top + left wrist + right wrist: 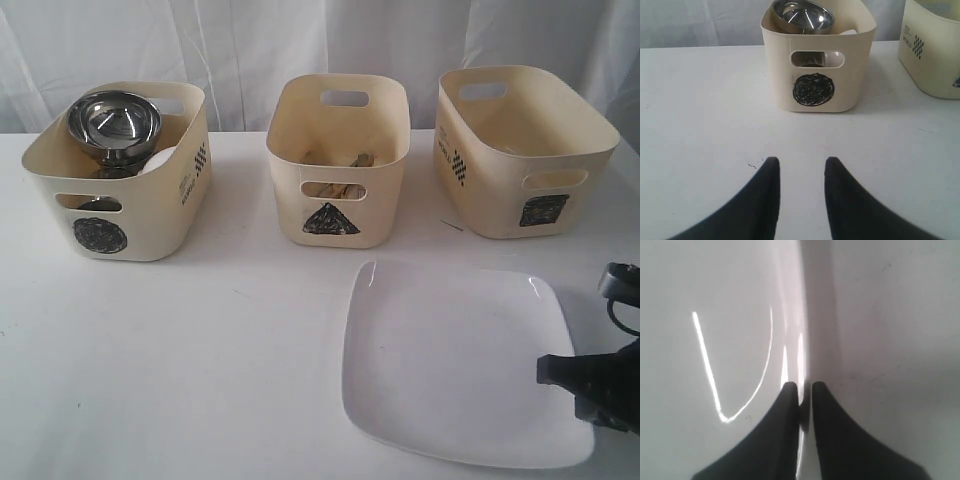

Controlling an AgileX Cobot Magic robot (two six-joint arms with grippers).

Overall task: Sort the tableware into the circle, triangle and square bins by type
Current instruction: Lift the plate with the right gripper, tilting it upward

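We see matte white tabletop (200, 380) filling lower part of exterior view, running edge to edge. We note few tiny dark specks and short scratch marks on it. Behind far edge, white pleated curtain (250, 40) hangs in soft vertical folds, closing whole backdrop. Light even, diffuse; shadows on tabletop faint, grey. In left wrist view we find curtain bluish grey, table edge straight against it.

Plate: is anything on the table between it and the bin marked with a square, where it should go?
Nothing visible stands in the way. The plate lies in front of the square bin, with only bare table between them. The right gripper has its jaws on either side of the plate's rim, so nothing separates those.
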